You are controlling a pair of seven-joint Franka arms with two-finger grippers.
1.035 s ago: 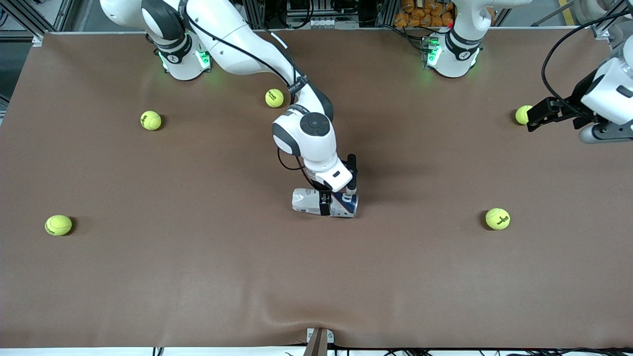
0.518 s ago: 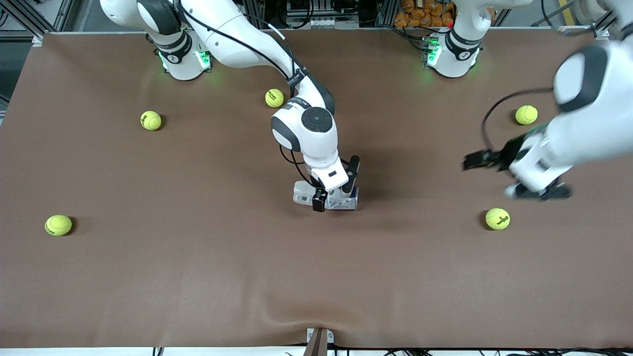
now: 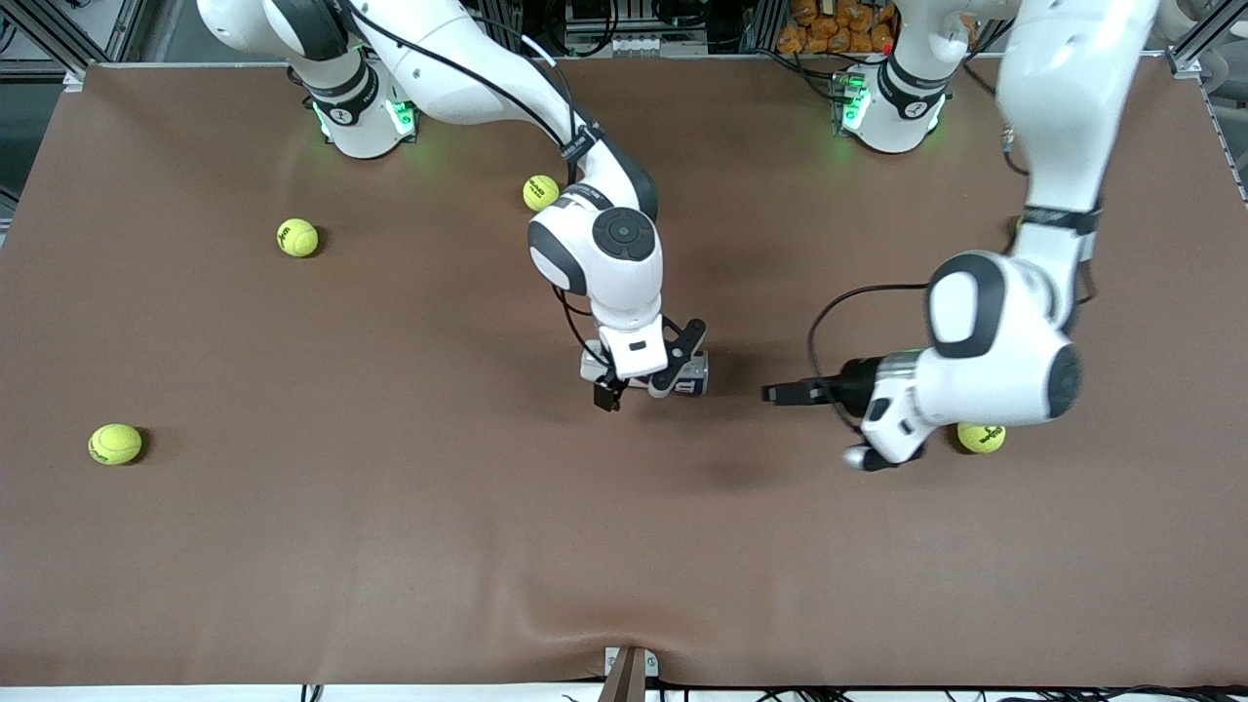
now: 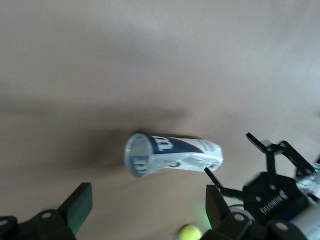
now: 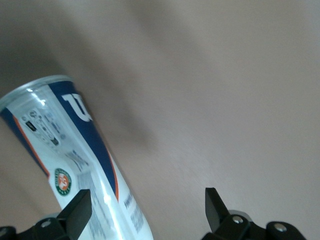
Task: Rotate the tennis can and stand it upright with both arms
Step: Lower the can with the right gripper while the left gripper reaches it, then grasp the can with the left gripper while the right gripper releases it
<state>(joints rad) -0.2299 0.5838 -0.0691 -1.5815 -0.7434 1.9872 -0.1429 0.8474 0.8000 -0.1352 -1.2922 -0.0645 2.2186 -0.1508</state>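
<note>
Left gripper point(image 3: 780, 393) swung toward tennis can point(image 3: 690, 376), right gripper point(image 3: 639, 383) lifted open

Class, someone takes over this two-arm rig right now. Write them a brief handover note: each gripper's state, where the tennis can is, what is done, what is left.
Right gripper: open, directly over the tennis can, not gripping it.
Left gripper: open, high over the table beside the can, toward the left arm's end, apart from it.
Can: lying on its side mid-table, open mouth facing the left gripper.
Done: both arms brought to the can.
Left: grasp, rotate, and stand it upright. Loose tennis balls lie around; avoid them.
</note>
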